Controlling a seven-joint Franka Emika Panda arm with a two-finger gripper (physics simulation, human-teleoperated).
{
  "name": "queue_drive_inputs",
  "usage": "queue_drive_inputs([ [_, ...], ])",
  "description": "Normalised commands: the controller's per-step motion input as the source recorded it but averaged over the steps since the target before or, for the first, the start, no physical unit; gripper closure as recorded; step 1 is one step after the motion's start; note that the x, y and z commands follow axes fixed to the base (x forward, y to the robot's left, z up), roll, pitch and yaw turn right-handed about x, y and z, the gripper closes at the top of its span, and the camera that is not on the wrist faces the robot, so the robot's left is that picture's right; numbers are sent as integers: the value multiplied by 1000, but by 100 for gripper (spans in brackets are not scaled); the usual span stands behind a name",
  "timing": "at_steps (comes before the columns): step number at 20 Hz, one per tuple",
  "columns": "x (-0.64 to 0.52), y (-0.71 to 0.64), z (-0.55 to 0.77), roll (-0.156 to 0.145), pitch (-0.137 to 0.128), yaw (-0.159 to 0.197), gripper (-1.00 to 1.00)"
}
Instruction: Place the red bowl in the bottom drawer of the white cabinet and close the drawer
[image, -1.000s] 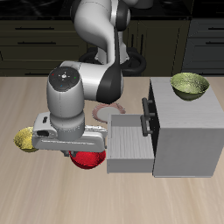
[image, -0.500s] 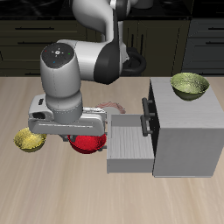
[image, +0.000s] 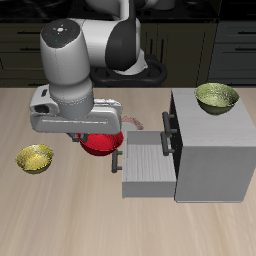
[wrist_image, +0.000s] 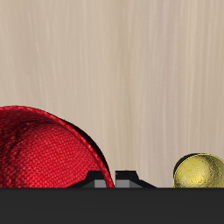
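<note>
The red bowl (image: 99, 144) hangs above the table, just off the open bottom drawer (image: 146, 166) of the white cabinet (image: 212, 150). My gripper (image: 103, 134) is shut on the bowl's rim; the dark fingertips show below the broad grey hand in the exterior view. In the wrist view the red bowl (wrist_image: 42, 149) fills much of the picture close under the fingertips (wrist_image: 105, 180). The drawer is pulled out toward the bowl, with nothing in its tray, and its dark bar handle (image: 120, 162) is on the side facing the bowl.
An olive-green bowl (image: 218, 97) sits on the cabinet's flat top. A yellow bowl (image: 35, 158) (wrist_image: 199, 171) rests on the table beyond the red bowl, away from the cabinet. A pinkish object (image: 132, 122) lies behind the arm, partly hidden.
The gripper has risen with the red bowl, lifting it off the table and a little farther back. The yellow bowl, earlier half hidden by the hand, now shows fully.
</note>
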Motion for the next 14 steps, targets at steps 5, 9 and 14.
queue_drive_inputs([
  [5,-199,15,111,-2,13,-24,100],
  [9,-187,-7,73,2,11,-7,100],
  [14,-231,84,43,-26,-20,38,100],
])
